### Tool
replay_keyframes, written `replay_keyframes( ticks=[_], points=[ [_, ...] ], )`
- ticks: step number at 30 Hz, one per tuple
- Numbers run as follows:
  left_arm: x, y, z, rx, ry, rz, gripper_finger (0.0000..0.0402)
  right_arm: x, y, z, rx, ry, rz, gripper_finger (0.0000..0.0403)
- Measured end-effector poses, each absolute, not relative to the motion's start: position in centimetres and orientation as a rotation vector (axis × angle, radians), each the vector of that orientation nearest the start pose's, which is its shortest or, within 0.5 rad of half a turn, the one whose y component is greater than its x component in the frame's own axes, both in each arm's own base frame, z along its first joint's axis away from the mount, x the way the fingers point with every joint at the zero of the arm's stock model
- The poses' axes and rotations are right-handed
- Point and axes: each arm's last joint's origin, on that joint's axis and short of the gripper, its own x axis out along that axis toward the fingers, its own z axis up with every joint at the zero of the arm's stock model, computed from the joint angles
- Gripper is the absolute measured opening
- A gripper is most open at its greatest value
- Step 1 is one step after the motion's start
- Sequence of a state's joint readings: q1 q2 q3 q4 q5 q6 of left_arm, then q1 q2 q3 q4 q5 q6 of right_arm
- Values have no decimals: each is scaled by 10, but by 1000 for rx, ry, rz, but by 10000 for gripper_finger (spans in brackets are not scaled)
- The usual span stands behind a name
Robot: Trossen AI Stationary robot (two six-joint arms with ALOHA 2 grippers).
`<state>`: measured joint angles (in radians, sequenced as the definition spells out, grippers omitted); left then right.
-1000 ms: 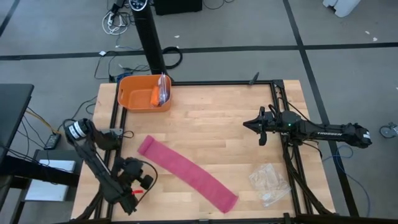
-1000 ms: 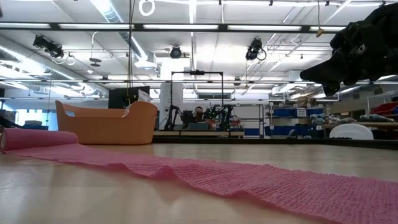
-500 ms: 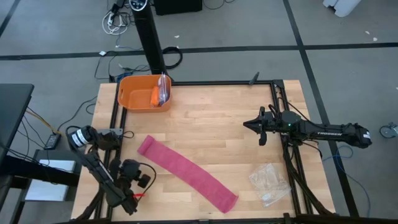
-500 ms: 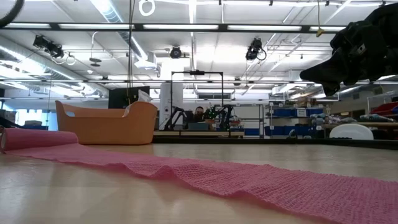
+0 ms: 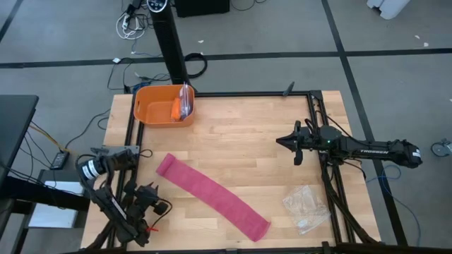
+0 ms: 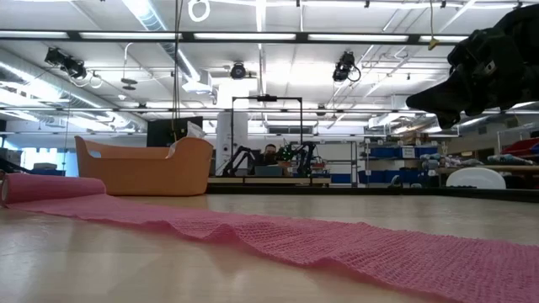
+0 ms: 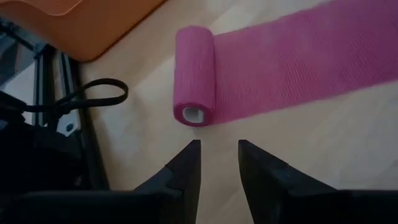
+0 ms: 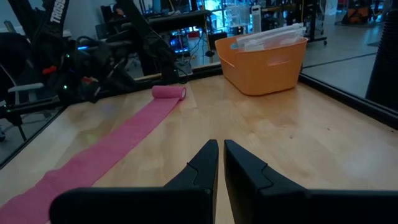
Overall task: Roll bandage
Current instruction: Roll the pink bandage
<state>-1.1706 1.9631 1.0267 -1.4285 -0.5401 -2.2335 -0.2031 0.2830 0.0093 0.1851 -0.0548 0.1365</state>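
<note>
Bandage (image 5: 212, 196) lies flat as a long pink band on the surface (image 5: 240, 134), its long axis running diagonally from the near right end to a small rolled end (image 7: 194, 74) at far left. Near right, a clear bag (image 5: 305, 207) sits just beside the flat end, close to the edge. The left gripper (image 7: 217, 163), fingers apart, hangs off the near left corner, facing the roll. Bare wood lies open mid-surface. The right gripper (image 5: 281, 142) hovers at right, fingers together. An orange tub (image 5: 163, 104) occupies the far left corner.
</note>
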Motion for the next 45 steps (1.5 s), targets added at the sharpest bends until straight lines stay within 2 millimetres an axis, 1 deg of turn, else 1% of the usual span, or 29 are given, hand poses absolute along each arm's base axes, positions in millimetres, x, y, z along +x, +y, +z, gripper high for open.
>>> replay_keyframes(
  ticks=[5, 9, 14, 20, 24, 29, 36, 39, 45],
  points=[
    [111, -220, 110, 49, 825, 1144, 115, 113, -22, 160, 147, 78, -154, 30],
    [115, -215, 108, 117, 821, 1202, 115, 113, -22, 160, 141, 78, -153, 30],
    [118, -206, 104, 175, 802, 1202, 115, 113, -22, 160, 140, 78, -152, 30],
    [119, -195, 87, 116, 753, 1132, 115, 113, -22, 160, 141, 78, -151, 30],
    [117, -187, 80, 86, 740, 1128, 115, 113, -21, 160, 143, 78, -141, 30],
    [119, -186, 85, 124, 746, 1145, 115, 113, -21, 161, 164, 75, -132, 30],
    [121, -196, 100, 175, 811, 1217, 115, 113, -21, 161, 165, 72, -128, 30],
    [118, -196, 98, 175, 822, 1204, 115, 113, -21, 161, 165, 70, -128, 30],
    [112, -184, 83, 110, 809, 1186, 115, 113, -21, 161, 165, 70, -127, 30]
  ],
)
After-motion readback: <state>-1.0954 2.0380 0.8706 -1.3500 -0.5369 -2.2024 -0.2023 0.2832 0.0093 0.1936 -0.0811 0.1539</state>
